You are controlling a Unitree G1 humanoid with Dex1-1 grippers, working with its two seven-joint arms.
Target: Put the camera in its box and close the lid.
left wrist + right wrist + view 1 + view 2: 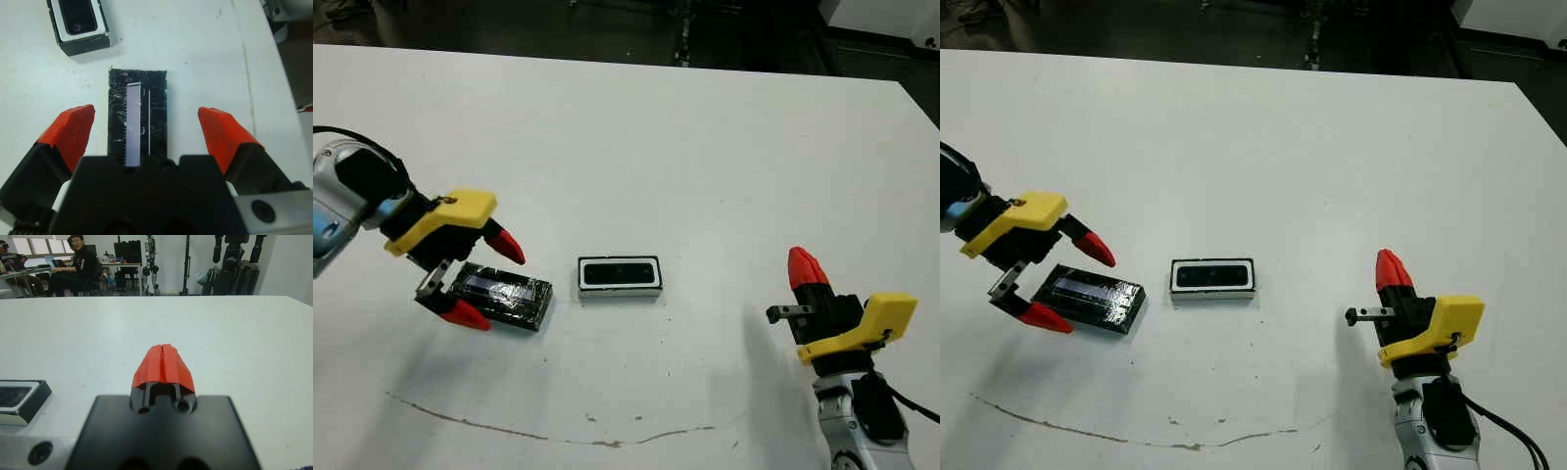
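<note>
Two grippers in view, one per side of the white surface. Left gripper sits low over the lid, fingers spread wide, one red tip on the near side of the lid and one on the far side. Can't tell from the head views whether the tips touch it; the left wrist view shows clear gaps between both tips and the lid's long edges. Lid lies flat on the surface, glossy black and crinkly with a silvery strip along its top, slightly skewed relative to the box.

Box is just to the right of the lid, a small gap between them, not touching. It rests flat, roughly at the surface's middle, open side up. Camera lies inside it, a dark bar filling most of the white interior, the thin rim visible all round.

Right gripper is well apart from the box, off to the right and nearer the front edge. Its fingers are pressed together, red tips forming one wedge, holding nothing. Faint brown scuff line runs along the surface near the front. Right wrist view shows seated people and equipment stands beyond the far edge.
</note>
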